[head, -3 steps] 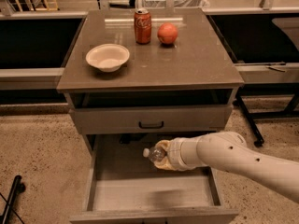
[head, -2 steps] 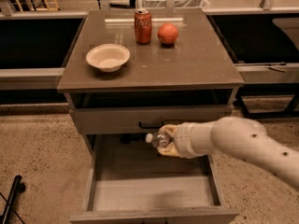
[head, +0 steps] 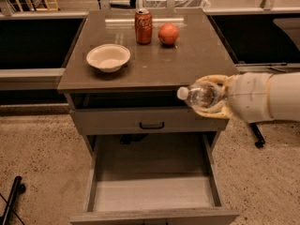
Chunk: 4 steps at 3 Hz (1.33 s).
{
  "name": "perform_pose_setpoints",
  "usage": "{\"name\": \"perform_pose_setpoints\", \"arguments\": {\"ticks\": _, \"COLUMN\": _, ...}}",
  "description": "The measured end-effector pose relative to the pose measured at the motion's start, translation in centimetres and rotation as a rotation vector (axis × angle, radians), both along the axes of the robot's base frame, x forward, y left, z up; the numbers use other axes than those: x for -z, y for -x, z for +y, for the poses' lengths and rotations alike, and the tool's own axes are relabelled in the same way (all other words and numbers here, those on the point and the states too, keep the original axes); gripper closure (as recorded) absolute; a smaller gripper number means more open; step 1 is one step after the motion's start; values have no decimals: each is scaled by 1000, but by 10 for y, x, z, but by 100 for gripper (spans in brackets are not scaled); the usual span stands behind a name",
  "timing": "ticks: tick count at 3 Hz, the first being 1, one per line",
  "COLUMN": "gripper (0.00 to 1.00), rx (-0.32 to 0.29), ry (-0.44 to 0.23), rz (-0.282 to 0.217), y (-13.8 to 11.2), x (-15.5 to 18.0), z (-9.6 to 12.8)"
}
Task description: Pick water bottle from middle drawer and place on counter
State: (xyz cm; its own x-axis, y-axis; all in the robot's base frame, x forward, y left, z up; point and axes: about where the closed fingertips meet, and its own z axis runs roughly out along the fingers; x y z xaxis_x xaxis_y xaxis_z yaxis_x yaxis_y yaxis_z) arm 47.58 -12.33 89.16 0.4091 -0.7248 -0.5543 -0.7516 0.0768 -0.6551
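1. From where I stand the gripper (head: 211, 96) hangs at the front right corner of the cabinet, at about the height of the slab's edge; its pale fingers (head: 216, 81) are wrapped tight round the water bottle (head: 199, 95).
2. The bottle lies on its side in that grasp, white cap pointing left; it touches neither slab nor drawer, and I cannot tell if it is over the counter (head: 187, 60) or just in front of its edge.
3. The thick cream arm (head: 267, 96) comes in from the right and covers the cabinet's right front corner.
4. On the counter a pale bowl (head: 108, 57) sits left of centre, well apart from the bottle; at the back a red soda can (head: 143, 26) stands upright with a round red-orange fruit (head: 168, 33) just beside it on the right; the front right part of the slab, nearest the bottle, shows bare.
5. Below the slab the shallow drawer front (head: 108, 122) with its black handle (head: 152, 125) is closed.
6. Under that the middle drawer (head: 152, 193) stands pulled well out toward me, pale plank floor showing.
7. Behind the cabinet a wire basket (head: 173, 1) is partly in view; a black rod (head: 11, 203) leans across the speckled floor (head: 37, 153) at lower left.
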Motion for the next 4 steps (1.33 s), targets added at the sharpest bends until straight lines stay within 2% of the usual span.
{"name": "perform_pose_setpoints", "arguments": {"ticks": 1, "gripper": 100, "rx": -37, "ry": -87, "rz": 41, "y": -4, "x": -35, "z": -36}}
{"name": "perform_pose_setpoints", "arguments": {"ticks": 2, "gripper": 100, "rx": -116, "ry": -94, "rz": 42, "y": -6, "x": -68, "z": -30}}
{"name": "perform_pose_setpoints", "arguments": {"ticks": 3, "gripper": 100, "rx": -116, "ry": -94, "rz": 42, "y": -6, "x": -68, "z": -30}}
{"name": "perform_pose_setpoints", "arguments": {"ticks": 4, "gripper": 100, "rx": -167, "ry": -200, "rz": 73, "y": -51, "x": -76, "z": -2}}
